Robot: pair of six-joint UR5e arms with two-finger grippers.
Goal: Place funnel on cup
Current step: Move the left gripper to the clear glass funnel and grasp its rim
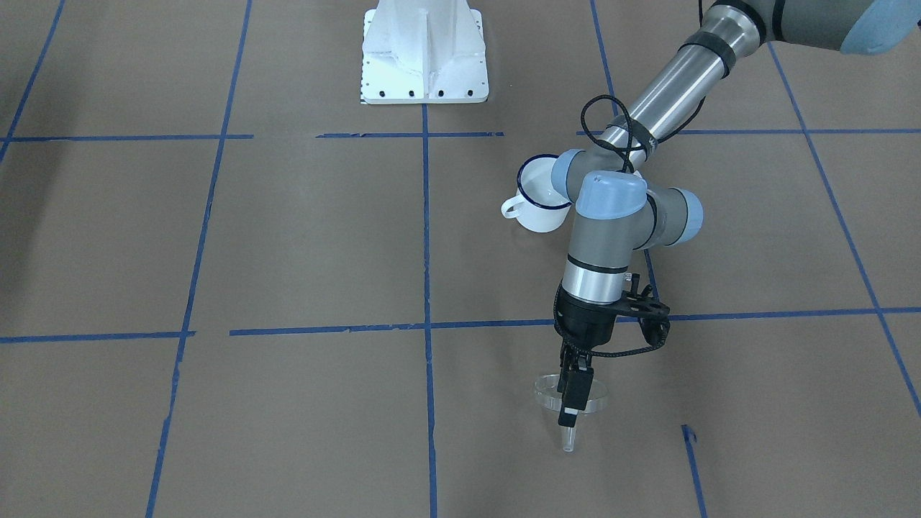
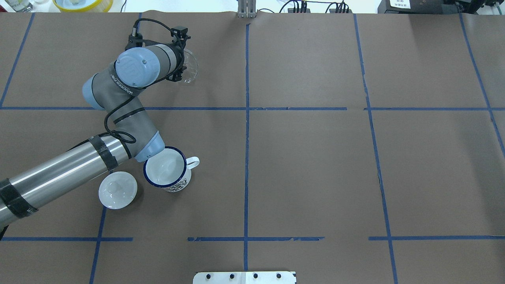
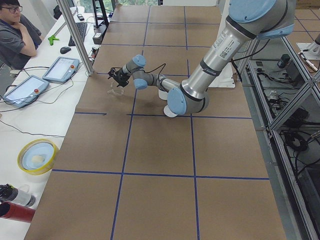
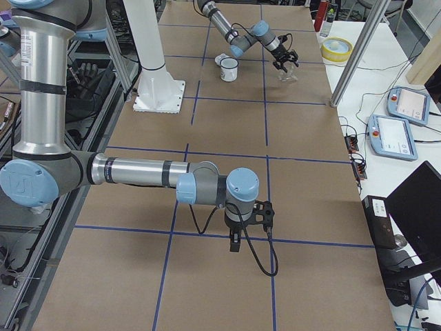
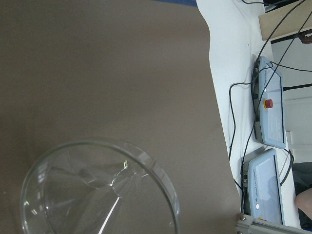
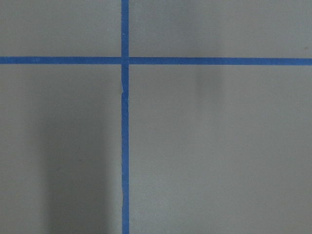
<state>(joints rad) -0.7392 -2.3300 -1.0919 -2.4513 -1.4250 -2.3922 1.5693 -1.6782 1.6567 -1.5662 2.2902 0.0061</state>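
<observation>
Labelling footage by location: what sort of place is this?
Probably a robotics lab: a table papered brown with a blue tape grid, teach pendants on the side bench, an operator seated beside them.

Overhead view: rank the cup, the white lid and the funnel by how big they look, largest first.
1. cup, handle included.
2. white lid, nearly matching the cup's rim; close call.
3. funnel, partly hidden under the left arm, so unsure.

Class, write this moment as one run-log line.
left hand: grips funnel rim | funnel: spout down, away from cup | cup: empty
</observation>
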